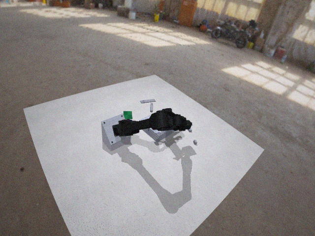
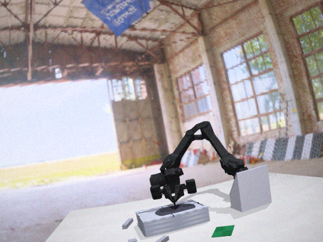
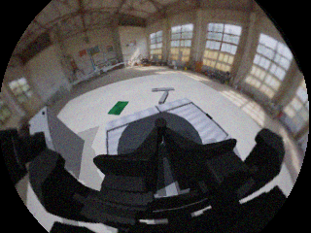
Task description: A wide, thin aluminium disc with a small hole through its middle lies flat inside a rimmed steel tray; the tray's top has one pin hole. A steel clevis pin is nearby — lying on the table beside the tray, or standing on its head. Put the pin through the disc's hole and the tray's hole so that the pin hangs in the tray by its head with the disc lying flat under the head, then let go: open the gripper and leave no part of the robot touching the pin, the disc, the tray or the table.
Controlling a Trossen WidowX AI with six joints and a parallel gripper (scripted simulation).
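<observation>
My gripper [image 2: 174, 202] [image 3: 159, 128] is shut on the steel clevis pin [image 2: 174, 206], a thin dark shape below the fingertips over the disc's middle. In the exterior view the pin looks close to upright; whether its tip is in the holes I cannot tell. The dark, wide disc [image 2: 163, 211] [image 3: 136, 133] appears flat inside the rimmed tray [image 2: 174, 225] [image 1: 153, 135]. The fingers hide both holes. The wrist view shows the fingertips low over the disc, with the horizon in sight, so the wrist is tilted. In the top view the arm hides the gripper, pin and most of the disc.
A grey wedge block [image 1: 108, 131] [image 2: 254, 188] [image 3: 60, 141] stands at the arm's base. A green square [image 1: 127, 114] [image 2: 223, 231] [image 3: 118, 108] lies beside the tray. Several loose grey pieces lie around it, including a flat bar [image 1: 147, 101], a short bar [image 1: 151, 107] and a small block [image 1: 195, 141].
</observation>
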